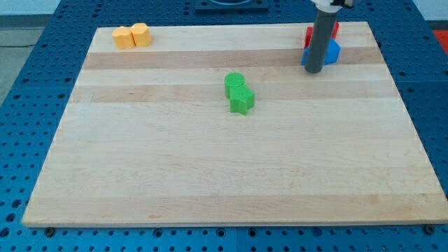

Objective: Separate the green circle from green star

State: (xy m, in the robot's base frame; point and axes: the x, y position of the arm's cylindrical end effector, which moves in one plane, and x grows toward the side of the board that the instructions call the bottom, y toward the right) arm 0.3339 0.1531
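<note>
The green circle (234,82) and the green star (241,100) sit touching each other a little above the board's middle, the circle toward the view's top, the star just below and right of it. My tip (313,71) is at the view's upper right, far to the right of both green blocks. It stands directly in front of a blue block (330,53).
A red block (310,32) lies behind the rod at the top right, above the blue one. Two yellow blocks (132,36) sit side by side at the top left corner. The wooden board (210,175) lies on a blue perforated table.
</note>
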